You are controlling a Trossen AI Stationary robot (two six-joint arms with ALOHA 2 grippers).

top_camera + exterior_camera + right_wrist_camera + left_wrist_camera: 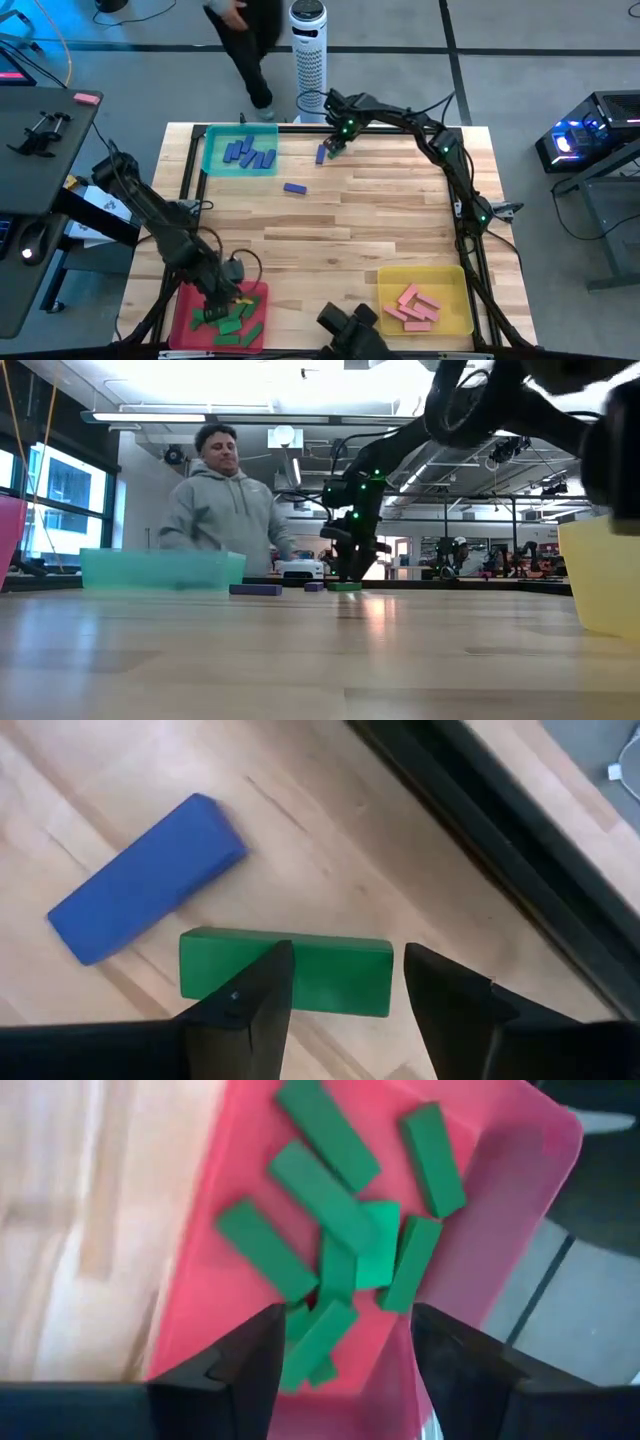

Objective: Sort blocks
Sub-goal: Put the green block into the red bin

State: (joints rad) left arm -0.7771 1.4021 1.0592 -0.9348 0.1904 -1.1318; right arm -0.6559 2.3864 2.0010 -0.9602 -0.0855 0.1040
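Left tool (340, 1365) spread apart above red tray (500, 1170), right tool (345, 985) straddling green block (330, 970), unclamped

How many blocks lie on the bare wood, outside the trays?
3: a blue block mid-table, another blue block and a green block under the right gripper. The arm may hide more.

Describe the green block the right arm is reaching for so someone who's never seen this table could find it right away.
Start at the flat teal tray in the wooden table's far left corner, then move right along the far edge to the right gripper. Directly under its open jaws lies a small green rectangular block. A blue block lies just beside it; it is the only green one outside the red tray.
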